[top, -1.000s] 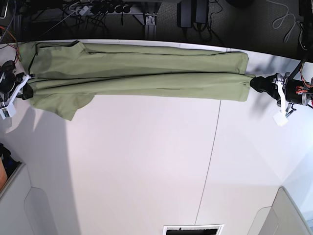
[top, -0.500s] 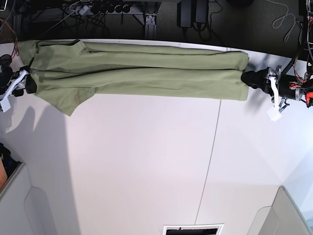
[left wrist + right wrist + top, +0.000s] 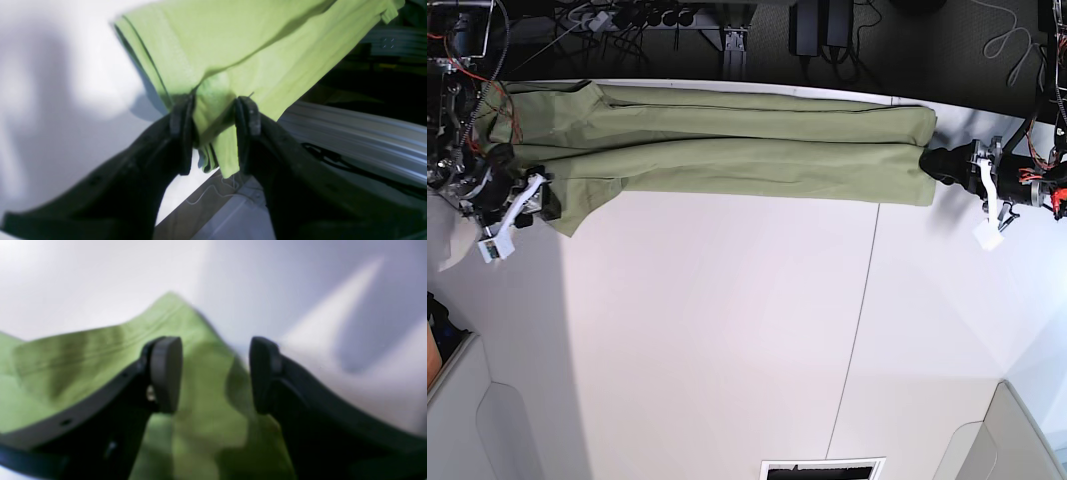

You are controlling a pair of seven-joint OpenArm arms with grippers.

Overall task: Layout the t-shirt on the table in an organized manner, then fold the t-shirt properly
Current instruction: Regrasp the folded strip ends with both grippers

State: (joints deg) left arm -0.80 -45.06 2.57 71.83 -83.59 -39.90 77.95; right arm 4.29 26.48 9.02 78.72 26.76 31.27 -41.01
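The olive-green t-shirt (image 3: pixel 727 150) lies stretched in a long band along the far edge of the white table (image 3: pixel 727 330). My left gripper (image 3: pixel 930 163) is at its right end. In the left wrist view this gripper (image 3: pixel 215 113) is part open around a bunched fold of the t-shirt (image 3: pixel 250 50) at the table's edge. My right gripper (image 3: pixel 549 200) is at the shirt's left end, by the hanging sleeve. In the blurred right wrist view it (image 3: pixel 215 373) is open, with the t-shirt (image 3: pixel 83 373) under its jaws and nothing held.
Cables and power strips (image 3: pixel 627 18) lie beyond the table's far edge. Grey panels stand at the near left (image 3: pixel 487 430) and near right (image 3: pixel 1017 440) corners. A dark slot (image 3: pixel 822 468) sits at the near edge. A thin seam (image 3: pixel 857 330) crosses the tabletop.
My right gripper has let go of the shirt's left end and moved nearer and rightward to the sleeve. The left gripper has pulled in slightly and let go of the right end.
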